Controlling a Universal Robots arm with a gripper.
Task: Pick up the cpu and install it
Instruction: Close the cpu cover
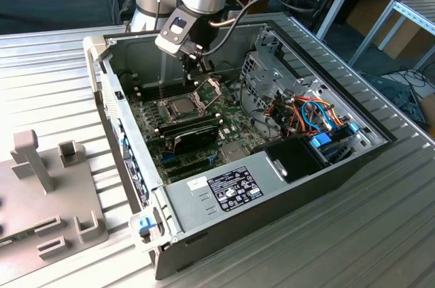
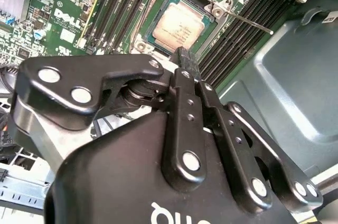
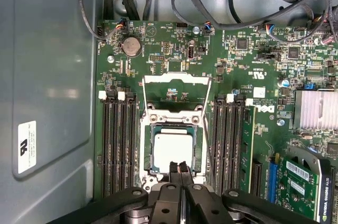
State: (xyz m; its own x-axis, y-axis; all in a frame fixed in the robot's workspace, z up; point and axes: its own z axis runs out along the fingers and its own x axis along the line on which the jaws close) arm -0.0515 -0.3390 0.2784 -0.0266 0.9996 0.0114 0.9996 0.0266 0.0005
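Note:
The cpu (image 3: 173, 151) is a flat silver-grey square lying inside the motherboard socket (image 3: 149, 131), also seen in the second wrist view (image 2: 179, 27) and in the exterior view (image 1: 182, 106). The socket's hinged metal frame (image 3: 177, 78) stands swung open beyond the chip, and its thin lever (image 2: 248, 21) sticks out to one side. My gripper (image 3: 179, 167) hovers just above the chip's near edge, its two black fingers pressed together with nothing between them. It hangs inside the open computer case (image 1: 197, 69).
Black memory slots (image 3: 119, 145) flank the socket on both sides. A graphics card (image 1: 194, 137) lies towards the case front, a drive cage (image 1: 272, 64) and bundled cables (image 1: 306, 115) fill the exterior view's right. A grey fixture (image 1: 41, 166) stands on the table outside.

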